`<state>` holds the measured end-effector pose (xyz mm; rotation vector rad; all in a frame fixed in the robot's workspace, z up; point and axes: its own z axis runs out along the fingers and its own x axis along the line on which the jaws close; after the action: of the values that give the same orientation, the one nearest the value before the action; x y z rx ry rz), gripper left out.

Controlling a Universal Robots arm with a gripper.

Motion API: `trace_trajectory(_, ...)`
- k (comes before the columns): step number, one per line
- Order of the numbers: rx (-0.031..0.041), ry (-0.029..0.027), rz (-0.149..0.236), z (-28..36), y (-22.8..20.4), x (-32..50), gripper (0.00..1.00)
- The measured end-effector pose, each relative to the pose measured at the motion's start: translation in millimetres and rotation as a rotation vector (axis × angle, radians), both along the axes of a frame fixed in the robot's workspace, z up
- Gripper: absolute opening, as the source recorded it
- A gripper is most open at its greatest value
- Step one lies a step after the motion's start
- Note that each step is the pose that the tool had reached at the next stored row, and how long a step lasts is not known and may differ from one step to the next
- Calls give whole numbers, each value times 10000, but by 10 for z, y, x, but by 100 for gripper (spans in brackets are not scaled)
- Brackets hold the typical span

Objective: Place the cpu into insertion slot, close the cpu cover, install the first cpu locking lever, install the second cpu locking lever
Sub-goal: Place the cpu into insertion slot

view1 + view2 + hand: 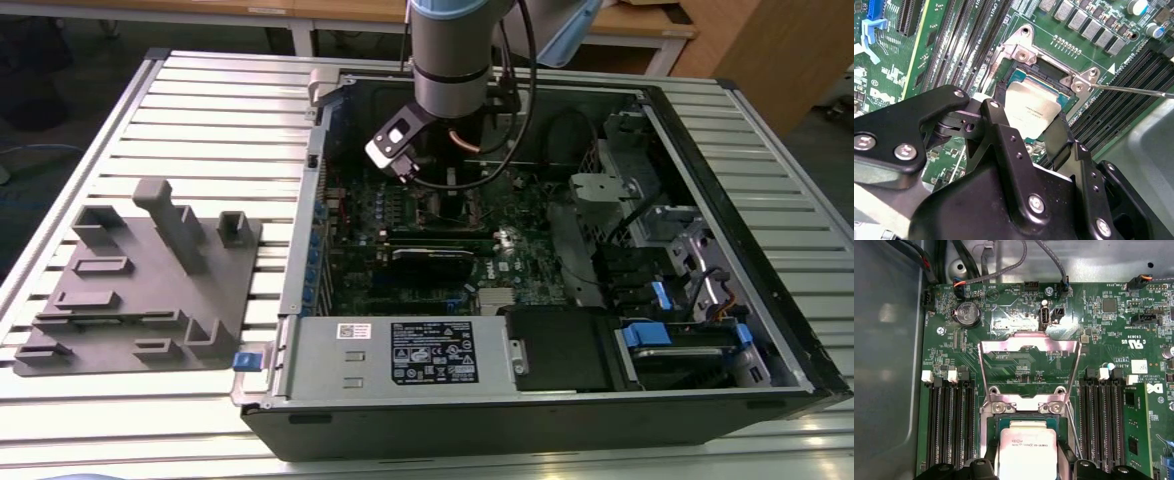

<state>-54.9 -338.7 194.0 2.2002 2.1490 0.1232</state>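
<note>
Gripper [1030, 119] closed on the cpu [1033, 106], black fingers [999, 117] pressed against two opposite edges. The chip is directly over the insertion slot [1023, 78], lying in or just on it; can't tell if fully seated. Handling, as a judgement: light, rigid, thin, with a smooth and probably slippery metal lid. Take it by the side edges only, keep it level, no pressing, since the contacts underneath are likely fragile. Print on the cpu lid in both wrist views, several fine lines, not read off. Just past the slot, the cpu cover [1029, 343] is swung open, its silver frame tipped back with green board showing through the window. A thin locking lever [1134, 90] pokes out beside the socket bracket, not latched. Around it on the motherboard [1094, 310]: white silk-screen lettering, long black memory slots [949, 425], a coin cell [966, 314]. Exterior view: the arm [461, 50] comes down at upper centre into the open computer case [694, 150]; a power supply box [427, 350] with a black-and-white printed label sits lower centre; a grey fixture tray [147, 270] lies on the slatted table [214, 90] at the exterior view's left.
</note>
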Motion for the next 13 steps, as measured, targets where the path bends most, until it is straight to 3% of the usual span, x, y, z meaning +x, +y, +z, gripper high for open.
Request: trace_trajectory(13, -2, -22, 0, -3, -1, -22, 54)
